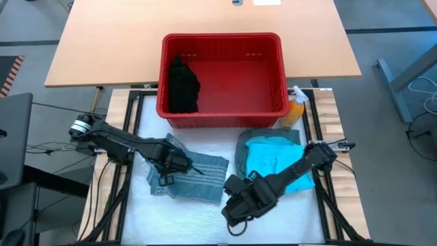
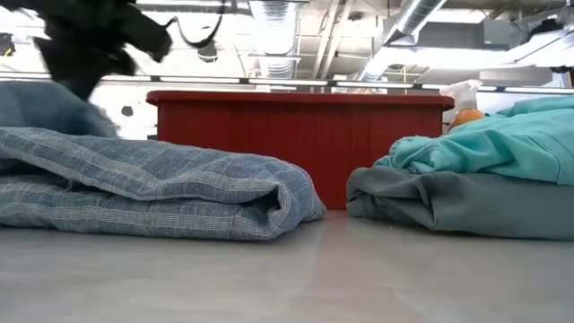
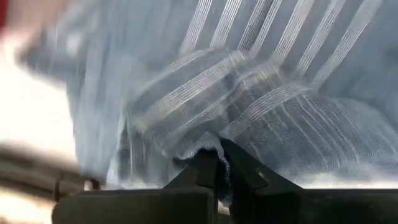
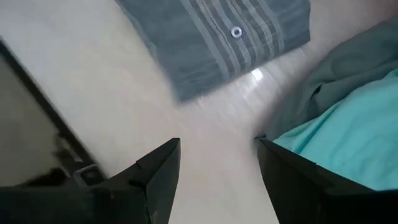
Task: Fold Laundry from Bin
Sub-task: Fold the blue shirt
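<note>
On the counter's left, we pinch the striped cloth.
Our left end effector [image 1: 179,162] is clamped on the blue-grey striped cloth [image 1: 198,176], which stretches rightward; the right end effector [image 4: 217,163] hangs wide beside it.

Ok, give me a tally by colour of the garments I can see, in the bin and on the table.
Black garment, in the red bin: 1
Blue-grey striped cloth: 1
Teal garment: 1
Grey-green garment, under the teal one: 1
Total: 4
</note>
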`<control>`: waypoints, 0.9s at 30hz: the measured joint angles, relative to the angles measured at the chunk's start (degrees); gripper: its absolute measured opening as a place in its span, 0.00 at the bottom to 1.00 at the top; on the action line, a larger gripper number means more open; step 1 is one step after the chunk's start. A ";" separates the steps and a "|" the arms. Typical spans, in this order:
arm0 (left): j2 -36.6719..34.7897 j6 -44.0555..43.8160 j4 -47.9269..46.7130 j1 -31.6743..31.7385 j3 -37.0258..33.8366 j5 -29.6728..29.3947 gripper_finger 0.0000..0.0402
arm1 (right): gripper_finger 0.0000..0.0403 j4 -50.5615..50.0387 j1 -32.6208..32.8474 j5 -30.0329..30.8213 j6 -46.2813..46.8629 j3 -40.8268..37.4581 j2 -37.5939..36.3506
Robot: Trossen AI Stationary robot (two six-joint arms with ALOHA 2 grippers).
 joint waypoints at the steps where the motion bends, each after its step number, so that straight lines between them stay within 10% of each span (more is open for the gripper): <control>1: -0.26 -1.85 -2.17 -0.75 0.00 0.48 0.00 | 0.61 0.59 -0.63 -0.79 -0.63 -1.28 0.04; 13: -0.66 -18.42 -9.99 -13.92 -0.04 8.10 0.01 | 0.61 24.75 -3.82 -9.95 4.37 -25.95 -1.02; 27: -4.82 -40.15 -16.30 -27.10 -0.09 7.57 0.28 | 0.61 64.75 -2.95 1.03 26.58 -55.40 -12.21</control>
